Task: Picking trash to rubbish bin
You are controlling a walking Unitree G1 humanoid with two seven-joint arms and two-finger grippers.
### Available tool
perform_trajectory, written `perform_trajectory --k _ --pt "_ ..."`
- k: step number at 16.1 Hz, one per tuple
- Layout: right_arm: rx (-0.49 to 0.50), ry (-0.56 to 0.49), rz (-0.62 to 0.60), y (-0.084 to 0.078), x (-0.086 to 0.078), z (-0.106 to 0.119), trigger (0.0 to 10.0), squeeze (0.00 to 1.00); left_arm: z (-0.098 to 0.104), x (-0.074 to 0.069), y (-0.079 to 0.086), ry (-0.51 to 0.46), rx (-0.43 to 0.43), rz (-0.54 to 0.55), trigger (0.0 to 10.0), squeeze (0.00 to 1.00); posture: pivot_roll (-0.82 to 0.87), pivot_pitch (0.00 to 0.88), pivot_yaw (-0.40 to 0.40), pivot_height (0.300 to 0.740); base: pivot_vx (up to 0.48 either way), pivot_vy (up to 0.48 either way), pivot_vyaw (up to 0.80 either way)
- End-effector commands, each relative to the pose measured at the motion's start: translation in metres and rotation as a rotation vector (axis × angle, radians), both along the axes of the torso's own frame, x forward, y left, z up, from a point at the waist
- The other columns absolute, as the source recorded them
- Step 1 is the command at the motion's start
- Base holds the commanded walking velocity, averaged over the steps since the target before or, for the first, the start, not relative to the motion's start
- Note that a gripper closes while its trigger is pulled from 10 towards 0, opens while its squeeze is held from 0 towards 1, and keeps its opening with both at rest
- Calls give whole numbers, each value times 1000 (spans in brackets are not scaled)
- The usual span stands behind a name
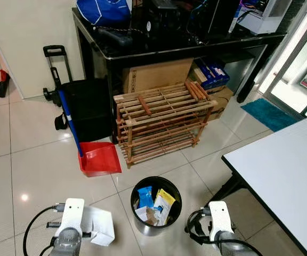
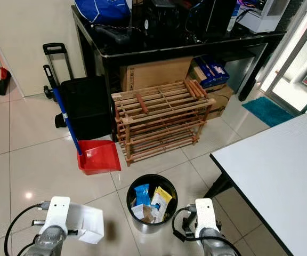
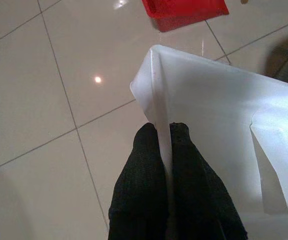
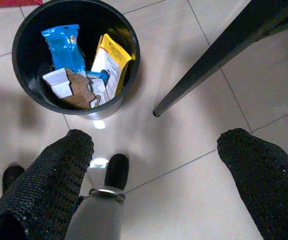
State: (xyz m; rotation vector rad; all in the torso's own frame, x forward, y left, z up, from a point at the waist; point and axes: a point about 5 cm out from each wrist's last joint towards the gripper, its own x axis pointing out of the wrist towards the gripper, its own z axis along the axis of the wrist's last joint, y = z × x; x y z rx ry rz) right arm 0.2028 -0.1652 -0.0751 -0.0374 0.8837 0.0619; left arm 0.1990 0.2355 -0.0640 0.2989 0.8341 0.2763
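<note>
White box point(image 3: 219, 125) cut off at frame edge, pinched by left gripper point(image 3: 164, 165), fingers closed. Right gripper point(image 4: 154, 165) wide apart, empty, w/ black bin point(image 4: 21, 75) upper left.

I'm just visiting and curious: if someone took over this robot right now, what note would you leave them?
Left gripper: shut on the white box, held above the floor left of the bin.
Right gripper: open, holding nothing, right of the bin.
Black rubbish bin: on the tiles, already holding a blue packet, a yellow packet and bits of cardboard.
Left to do: bring the box over the bin and release.
</note>
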Motion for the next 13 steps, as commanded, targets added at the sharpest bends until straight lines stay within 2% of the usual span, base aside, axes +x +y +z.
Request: perform_trajectory --k 1,8,13 --pt "-18 25 -7 -7 -5 -2 10000 0 -1 0 -3 3 9 -1 10000 0 31 31 -95 740 0 0 -800" --pt "-27 44 8 -8 -10 -5 10000 0 -4 -6 -4 26 11 -5 10000 0 31 25 -99 740 0 0 -770" --pt "-22 36 -1 -8 -9 -5 10000 0 -4 -6 -3 27 11 1 10000 0 33 34 -99 740 0 0 0"
